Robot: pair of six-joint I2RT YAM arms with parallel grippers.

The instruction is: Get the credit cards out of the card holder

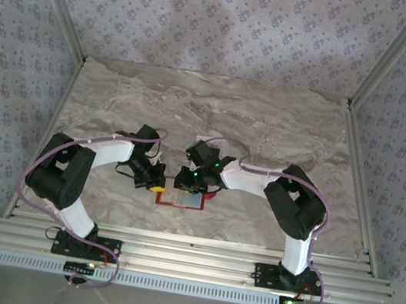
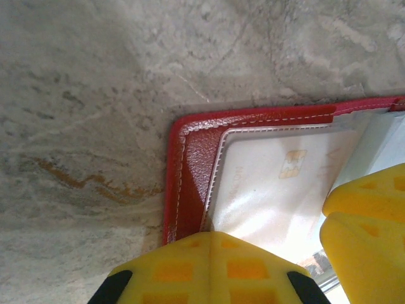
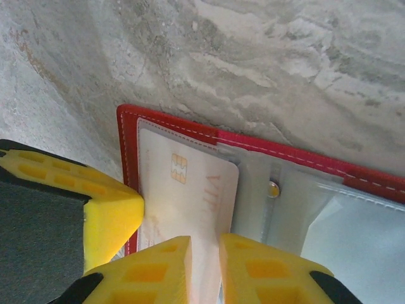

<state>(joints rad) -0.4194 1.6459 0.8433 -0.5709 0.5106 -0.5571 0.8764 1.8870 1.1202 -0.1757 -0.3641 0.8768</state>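
left claw point(image 2: 212, 250) closed, on card holder point(image 2: 190, 158) | right claw point(image 3: 205, 253) narrow gap over credit card point(image 3: 190, 190), grip unclear

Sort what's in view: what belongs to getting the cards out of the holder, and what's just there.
Part of the job:
red card holder
credit card tucked inside it
left gripper
right gripper

Just there:
marble-look table
patterned walls
metal rails at the near edge
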